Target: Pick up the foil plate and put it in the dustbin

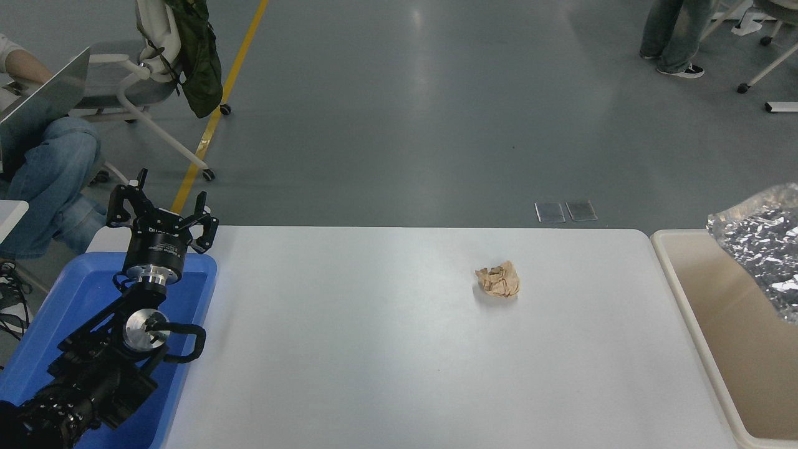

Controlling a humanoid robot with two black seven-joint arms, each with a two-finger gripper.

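Note:
The shiny crinkled foil plate (764, 246) hangs tilted at the right edge of the picture, over the open beige dustbin (686, 293), partly cut off by the frame. The right gripper and arm are out of view past the right edge, so what holds the plate is hidden. The left gripper (161, 206) is parked at the lower left above the blue tray, its fingers spread open and empty.
A small crumpled brown paper ball (498, 280) lies on the white table (374, 349) right of centre. A blue plastic tray (68, 299) sits at the left edge under the left arm. A seated person (43, 156) and chairs are beyond the table's far left.

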